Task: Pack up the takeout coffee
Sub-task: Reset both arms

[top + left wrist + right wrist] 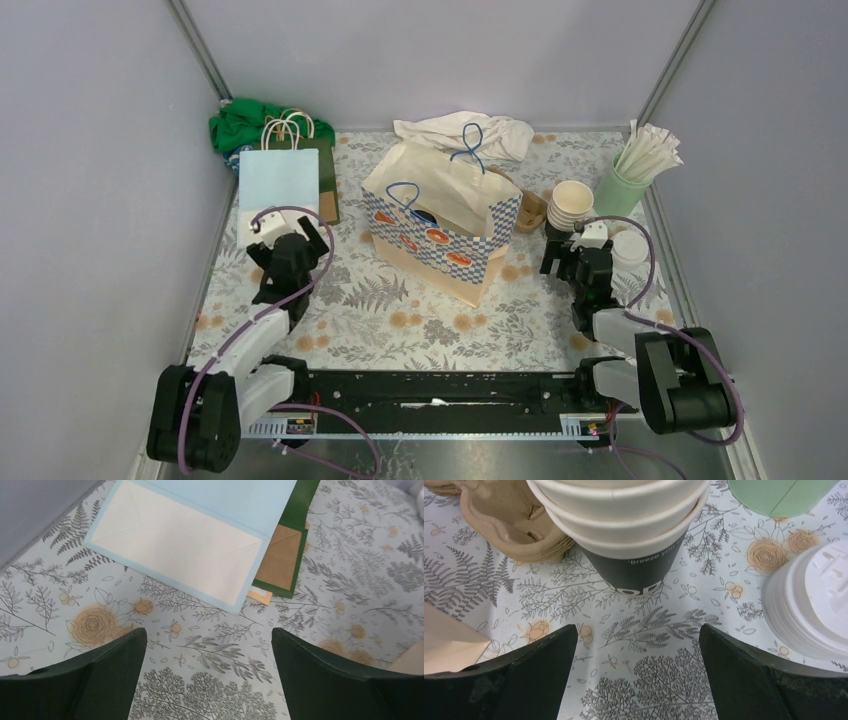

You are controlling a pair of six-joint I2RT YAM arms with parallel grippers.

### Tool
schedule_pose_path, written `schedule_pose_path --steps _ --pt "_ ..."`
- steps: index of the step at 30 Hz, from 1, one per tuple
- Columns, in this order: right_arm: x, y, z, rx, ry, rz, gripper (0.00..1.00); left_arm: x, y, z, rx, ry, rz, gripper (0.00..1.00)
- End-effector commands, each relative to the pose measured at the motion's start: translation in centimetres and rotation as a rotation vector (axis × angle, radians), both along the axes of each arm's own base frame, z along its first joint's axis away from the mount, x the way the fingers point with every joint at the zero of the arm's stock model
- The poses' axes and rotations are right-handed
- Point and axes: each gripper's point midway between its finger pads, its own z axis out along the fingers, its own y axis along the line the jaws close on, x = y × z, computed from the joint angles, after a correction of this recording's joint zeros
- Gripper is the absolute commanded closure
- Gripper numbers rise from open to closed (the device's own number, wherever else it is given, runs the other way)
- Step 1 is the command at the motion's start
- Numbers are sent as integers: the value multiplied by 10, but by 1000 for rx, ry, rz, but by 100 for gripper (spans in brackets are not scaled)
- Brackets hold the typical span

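Note:
The takeout coffee cups point(572, 204) stand nested in a stack at the right of the table, cream rims above a dark lowest cup with pale lettering point(634, 572). A pile of round white lids point(816, 605) sits just right of them. My right gripper point(636, 635) is open, low over the cloth just short of the stack, with nothing between its fingers; from above it point(572, 246) is right in front of the cups. My left gripper point(209, 637) is open and empty over the cloth at the left point(292, 234), below a flat light blue paper bag point(185, 545).
A blue-checked paper bag point(445, 215) stands open mid-table. Brown pulp cup carriers point(509, 525) lie left of the cups. A mint-green tumbler of straws point(625, 185) stands at the back right. A green bag point(292, 540) lies under the blue one, and cloths point(465, 135) lie at the back.

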Motion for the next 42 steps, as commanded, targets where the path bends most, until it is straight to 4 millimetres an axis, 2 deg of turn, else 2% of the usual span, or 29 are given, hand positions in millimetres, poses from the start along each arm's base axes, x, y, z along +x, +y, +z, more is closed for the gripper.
schedule_pose_path --steps 1,4,8,12,16,21,23,26,29,37,42 --pt "32 -3 36 -18 -170 -12 1 14 12 23 143 -122 -5 1" --pt "43 -2 39 -51 -195 11 1 15 13 17 175 -163 -21 1" --pt "48 -6 33 -53 -211 -3 1 29 11 17 178 -181 -51 1" --pt "49 -6 28 -50 -212 5 1 40 17 14 210 -183 -51 1" --pt "47 -5 21 -31 -225 29 1 48 21 14 192 -216 -85 1" --pt "54 -16 20 -30 -216 -40 0 56 26 0 109 -248 -131 1" --pt "59 -25 15 -17 -176 -105 0 61 17 -6 111 -220 -199 1" --pt "57 -26 16 -13 -187 -111 0 66 -8 -7 143 -231 -364 3" --pt "58 -26 16 -13 -183 -111 0 65 -20 -12 168 -256 -430 3" --pt "58 -26 17 -13 -187 -110 0 67 -33 -17 220 -218 -457 1" --pt "58 -26 16 -13 -186 -111 0 64 -31 -15 245 -229 -411 1"
